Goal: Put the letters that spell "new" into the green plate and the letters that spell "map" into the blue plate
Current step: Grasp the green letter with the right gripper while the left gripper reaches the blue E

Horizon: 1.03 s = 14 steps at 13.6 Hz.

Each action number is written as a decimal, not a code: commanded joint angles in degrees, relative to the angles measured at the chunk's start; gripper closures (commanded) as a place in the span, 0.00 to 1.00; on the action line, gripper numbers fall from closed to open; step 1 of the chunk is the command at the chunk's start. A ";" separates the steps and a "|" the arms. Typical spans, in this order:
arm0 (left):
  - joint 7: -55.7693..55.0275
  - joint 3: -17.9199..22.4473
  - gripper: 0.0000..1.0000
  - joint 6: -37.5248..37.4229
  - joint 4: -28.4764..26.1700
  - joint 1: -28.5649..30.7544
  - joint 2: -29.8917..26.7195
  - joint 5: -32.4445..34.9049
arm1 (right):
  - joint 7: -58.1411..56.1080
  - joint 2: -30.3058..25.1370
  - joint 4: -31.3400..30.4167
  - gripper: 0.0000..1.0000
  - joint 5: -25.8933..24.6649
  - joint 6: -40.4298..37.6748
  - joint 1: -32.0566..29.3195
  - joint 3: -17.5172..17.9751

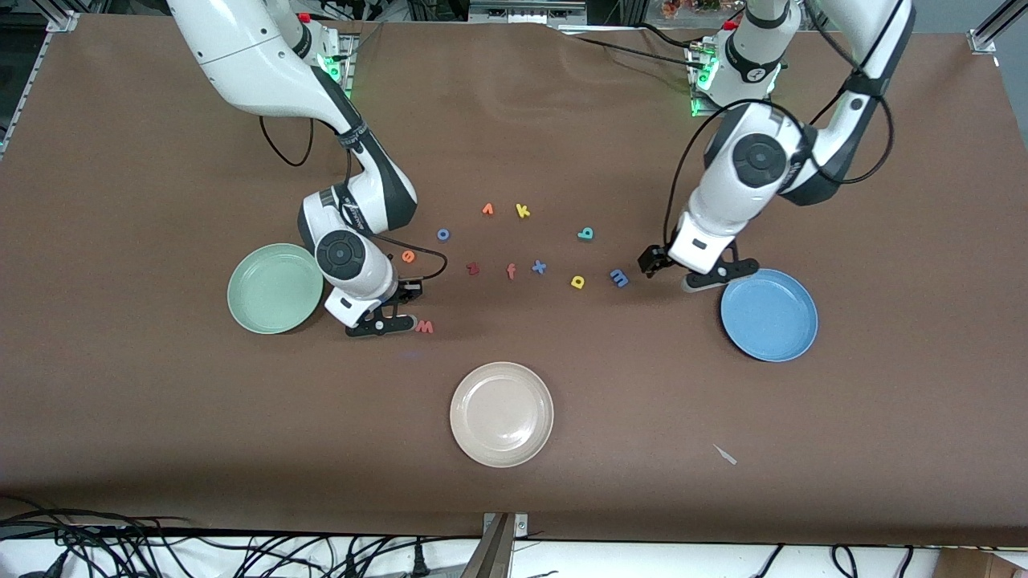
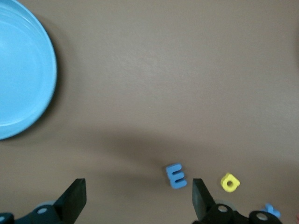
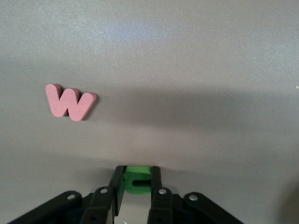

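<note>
My right gripper (image 1: 396, 310) is down at the table beside the green plate (image 1: 275, 287), shut on the green n (image 3: 145, 175), which sits pinched between its fingers. The pinkish-red w (image 1: 425, 327) (image 3: 70, 101) lies close by. The orange e (image 1: 408, 256) lies farther from the front camera. My left gripper (image 1: 687, 271) (image 2: 138, 191) hangs open over the table between the blue m (image 1: 618, 278) (image 2: 176, 176) and the blue plate (image 1: 768, 315) (image 2: 23, 70). Beside the m lies the yellow a (image 1: 577, 282) (image 2: 229, 182). The teal p (image 1: 585, 234) lies farther back.
A cream-white plate (image 1: 501, 413) sits nearer the front camera, mid-table. Between the arms lie a blue x (image 1: 539, 266), pink f (image 1: 511, 271), dark red z (image 1: 472, 269), yellow k (image 1: 523, 211), an orange letter (image 1: 487, 209) and a blue o (image 1: 442, 234).
</note>
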 commanded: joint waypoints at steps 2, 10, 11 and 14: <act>-13.69 -0.12 0.00 5.73 1.86 -1.94 8.65 11.66 | -0.07 -6.76 -0.61 0.92 -0.90 -9.29 0.25 -3.12; -24.25 0.06 0.00 6.72 5.11 -5.46 15.78 12.21 | -11.31 -13.29 -12.45 0.91 -0.90 -8.12 -0.19 -16.65; -24.52 0.06 0.02 6.72 5.11 -5.55 16.31 12.21 | -12.01 -13.28 -16.30 0.91 -0.90 -3.30 -0.28 -17.45; -24.44 0.15 0.15 6.54 5.11 -5.46 16.93 12.29 | -12.90 -13.46 -18.81 0.33 -0.73 -0.17 -0.37 -18.42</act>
